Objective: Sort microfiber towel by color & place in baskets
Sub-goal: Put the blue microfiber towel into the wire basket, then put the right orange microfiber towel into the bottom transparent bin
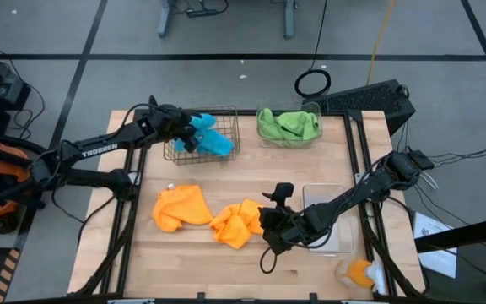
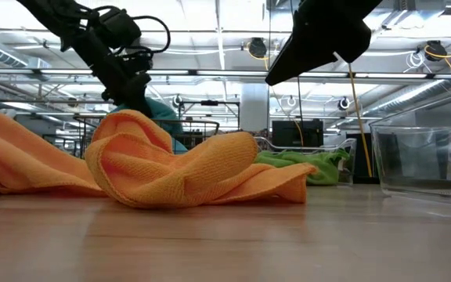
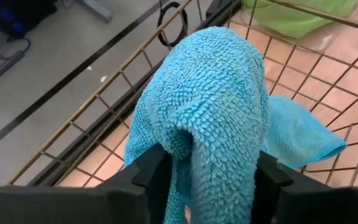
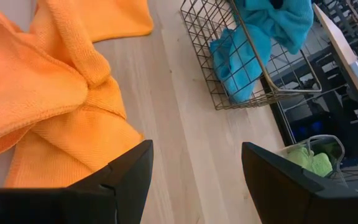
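Note:
My left gripper [image 1: 191,135] is shut on a blue towel [image 3: 207,106] over the brown wire basket [image 1: 226,114] at the table's far side. A second blue towel [image 3: 300,134] lies on the basket floor. Two orange towels [image 1: 180,207] [image 1: 236,221] lie crumpled on the table's near middle. My right gripper [image 1: 272,230] is open and empty, just right of the nearer orange towel [image 4: 55,93] and above the table. A green towel [image 1: 289,125] lies in the far clear bin [image 1: 315,108]. The near clear bin [image 1: 332,221] stands right of my right gripper. My left gripper pinches a bunched fold of the blue towel [image 3: 213,171] between its two fingers [image 3: 154,174]; several layers show. The fingers come from the table's left side, slanting down toward the basket. The towel bulges out beyond the fingertips, above the basket floor.
The wire basket's walls [image 3: 104,93] rise below my left gripper. An orange lump [image 1: 357,272] lies at the table's near right corner. Bare wood [image 4: 185,124] lies between the orange towels and the wire basket. A black box [image 1: 369,100] sits behind the table's far right corner.

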You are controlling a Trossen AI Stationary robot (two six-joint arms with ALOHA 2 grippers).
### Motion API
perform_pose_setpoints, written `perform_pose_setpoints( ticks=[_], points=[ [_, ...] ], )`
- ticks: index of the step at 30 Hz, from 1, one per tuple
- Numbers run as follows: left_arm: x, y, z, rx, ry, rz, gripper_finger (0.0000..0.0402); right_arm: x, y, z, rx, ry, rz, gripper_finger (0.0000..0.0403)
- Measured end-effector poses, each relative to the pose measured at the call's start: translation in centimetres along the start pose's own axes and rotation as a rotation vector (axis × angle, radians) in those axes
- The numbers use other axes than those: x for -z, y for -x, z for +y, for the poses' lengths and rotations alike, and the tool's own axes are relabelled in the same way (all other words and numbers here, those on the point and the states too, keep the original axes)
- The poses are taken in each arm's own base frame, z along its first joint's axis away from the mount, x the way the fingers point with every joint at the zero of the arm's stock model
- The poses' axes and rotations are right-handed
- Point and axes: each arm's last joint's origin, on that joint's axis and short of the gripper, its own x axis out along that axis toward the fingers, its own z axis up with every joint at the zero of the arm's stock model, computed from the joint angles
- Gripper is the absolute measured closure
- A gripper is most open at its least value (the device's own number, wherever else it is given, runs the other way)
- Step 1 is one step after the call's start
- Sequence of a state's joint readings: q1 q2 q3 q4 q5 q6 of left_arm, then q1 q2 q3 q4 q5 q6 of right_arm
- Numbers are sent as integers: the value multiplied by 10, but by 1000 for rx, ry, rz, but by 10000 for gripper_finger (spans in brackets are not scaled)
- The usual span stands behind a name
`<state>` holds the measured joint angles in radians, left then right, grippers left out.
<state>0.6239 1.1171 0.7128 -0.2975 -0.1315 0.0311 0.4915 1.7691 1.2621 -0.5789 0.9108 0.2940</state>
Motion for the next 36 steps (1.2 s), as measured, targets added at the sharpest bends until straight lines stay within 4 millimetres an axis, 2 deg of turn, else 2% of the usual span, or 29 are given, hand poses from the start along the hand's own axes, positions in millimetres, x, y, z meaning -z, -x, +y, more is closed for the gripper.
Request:
perform_pose_setpoints(
  ticks=[8,12,19,26,31,36],
  points=[
    [-3,0,-1,-2,32,-34,161,0,0,0,0,11,0,167],
    [1,0,-1,0,49,10,137,0,0,0,0,10,0,167],
    [9,1,-1,-24,112,95,132,0,0,0,-1,9,0,167],
    [10,1,0,-72,121,105,132,0,0,0,-1,8,0,167],
    [-1,9,1,-122,151,52,132,0,0,0,-1,8,0,167],
    [-13,30,-11,-27,137,-45,132,0,0,0,-1,9,0,167]
  ],
)
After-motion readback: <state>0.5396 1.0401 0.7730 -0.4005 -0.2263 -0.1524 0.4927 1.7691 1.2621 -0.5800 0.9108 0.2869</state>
